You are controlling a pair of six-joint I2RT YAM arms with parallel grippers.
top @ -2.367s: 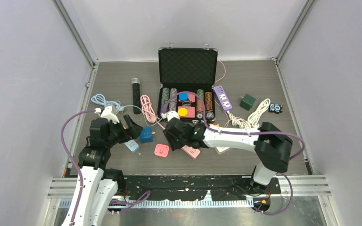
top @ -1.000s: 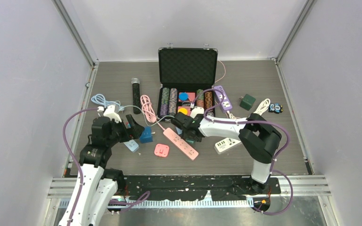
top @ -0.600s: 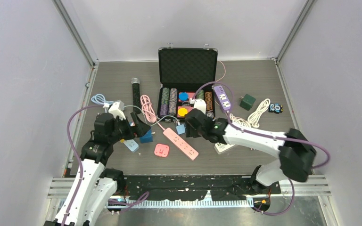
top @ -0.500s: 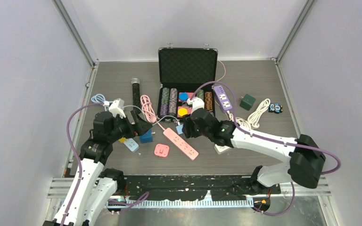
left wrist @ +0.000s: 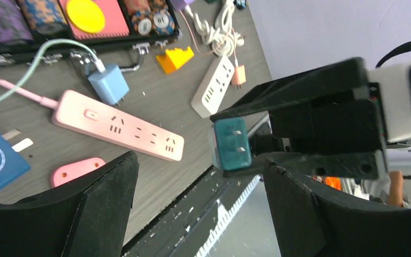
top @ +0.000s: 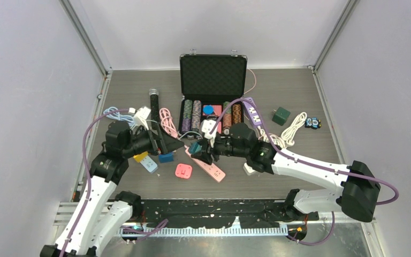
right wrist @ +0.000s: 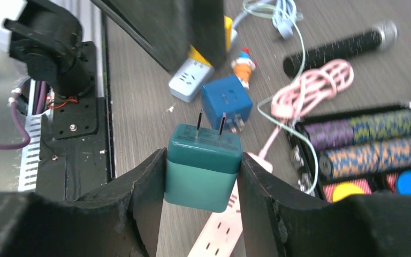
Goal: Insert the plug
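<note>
Walls point(top: 32, 80) of pale lilac panel on aluminium posts close the bench point(top: 299, 91) on three sides. Its top is grey wood-grain board, scuffed and lightly speckled.

An open black case point(top: 213, 75) stands at the middle of the far edge, with rows of chips in its tray. Both arms reach in from the near edge and meet over the middle of the bench.

The left hand point(top: 172, 143) has its jaws spread wide and grips nothing. The right hand point(top: 199, 152) is clamped on the teal plug point(top: 194, 148), held clear of the board. Its two flat prongs point towards the left hand, with a gap between them.

Below the plug lies the pink power strip point(top: 210, 167), slanting towards the near edge. A white power strip point(top: 250, 168) lies just right of it, and a purple one point(top: 252, 111) beside the case. A blue cube adapter point(top: 166, 157) sits left of the pink strip's cord end.
</note>
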